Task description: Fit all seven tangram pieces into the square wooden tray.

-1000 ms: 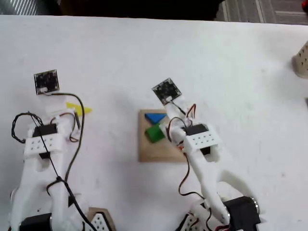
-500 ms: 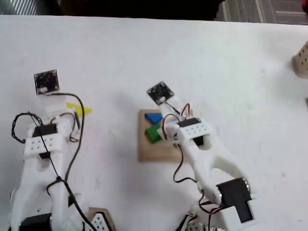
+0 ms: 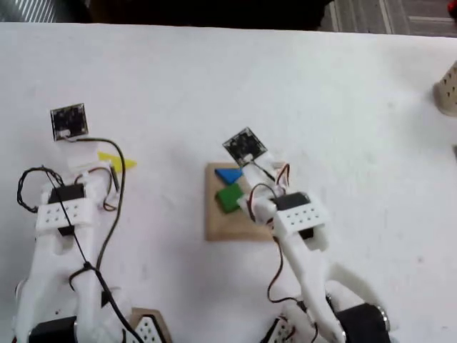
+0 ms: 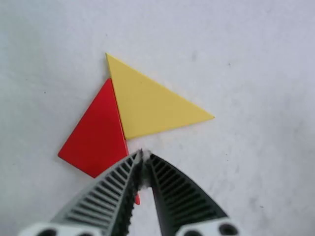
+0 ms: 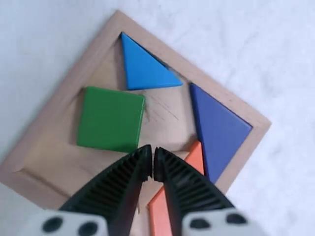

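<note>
Over a white bench (image 3: 214, 86), swinging the right arm back from a brief lean forward and settling the right claw (image 5: 151, 157) above the square wooden tray (image 5: 66, 91) again. Leaving the left arm frozen all the while. Shifting no piece in any of that, so gaining nothing for the puzzle, and looking more like repositioning than placing.

Keeping the right claw clenched, tips pressed together, gripping nothing. Hovering or grazing the tray floor, impossible to tell. Finding the green square (image 5: 110, 118) just ahead of the tips on one side and the orange piece (image 5: 196, 157) right beside them on the other. Spotting the light blue triangle (image 5: 145, 66) and dark blue triangle (image 5: 219, 130) farther ahead, all inside the tray.

Holding the left claw (image 4: 142, 160) pinched closed and empty too, tips over the edge of the red triangle (image 4: 96, 140). Seeing the yellow triangle (image 4: 147, 101) just beyond, both waiting out on the bench.
</note>
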`<state>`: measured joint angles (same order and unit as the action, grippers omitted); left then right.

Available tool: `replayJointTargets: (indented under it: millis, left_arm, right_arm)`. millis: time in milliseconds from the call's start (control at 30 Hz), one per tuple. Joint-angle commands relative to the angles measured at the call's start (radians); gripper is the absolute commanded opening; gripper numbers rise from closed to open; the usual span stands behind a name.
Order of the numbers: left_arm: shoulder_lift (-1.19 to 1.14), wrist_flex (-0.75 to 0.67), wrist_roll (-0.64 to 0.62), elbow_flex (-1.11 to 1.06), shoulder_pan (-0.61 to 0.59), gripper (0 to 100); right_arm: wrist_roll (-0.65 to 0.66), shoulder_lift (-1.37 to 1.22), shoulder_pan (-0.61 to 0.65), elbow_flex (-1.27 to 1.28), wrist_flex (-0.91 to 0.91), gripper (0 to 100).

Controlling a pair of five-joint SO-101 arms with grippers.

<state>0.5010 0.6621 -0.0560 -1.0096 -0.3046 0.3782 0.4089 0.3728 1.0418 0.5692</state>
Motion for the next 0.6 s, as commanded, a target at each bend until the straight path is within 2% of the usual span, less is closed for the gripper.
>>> replayJointTargets:
  millis: [0, 67, 133, 267, 467, 567]
  left_arm:
    - [0.039, -0.017, -0.006, 0.009, -0.007, 2]
    - [0.039, -0.017, -0.006, 0.009, -0.007, 2]
    - [0.039, -0.017, -0.006, 0.009, -0.005, 2]
    - [0.039, -0.017, -0.006, 0.009, -0.005, 2]
    - [0.039, -0.017, -0.006, 0.009, -0.005, 2]
    - [0.039, -0.017, -0.006, 0.009, -0.005, 2]
  right_arm:
    - [0.002, 0.079, 0.079, 0.031, 0.007, 1.9]
    - [-0.021, 0.097, 0.148, 0.052, 0.007, 1.9]
    - [-0.106, 0.102, 0.194, 0.054, 0.001, 1.9]
    - [-0.206, 0.094, 0.232, 0.057, -0.067, 1.9]
    - [-0.244, -0.064, 0.248, 0.035, -0.209, 1.9]
    - [-0.239, -0.127, 0.242, -0.023, -0.165, 1.9]
